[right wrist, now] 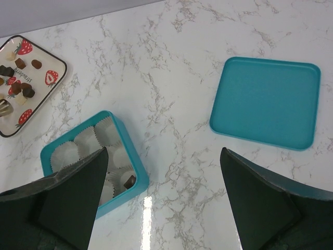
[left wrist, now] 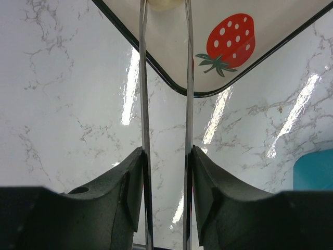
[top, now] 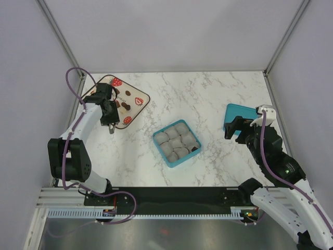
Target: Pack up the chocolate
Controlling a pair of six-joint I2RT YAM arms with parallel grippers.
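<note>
Several dark and light brown chocolate pieces lie on a cream tray printed with strawberries, at the far left. My left gripper hangs over the tray's near corner, shut on thin metal tongs. A cream-white piece shows between the tong tips at the view's top edge. The teal box mid-table holds white paper cups, one with a dark chocolate. My right gripper hovers open and empty to the right of the box.
The teal lid lies flat at the right, just beyond my right gripper. Grey walls and frame posts bound the marble table on the left, right and back.
</note>
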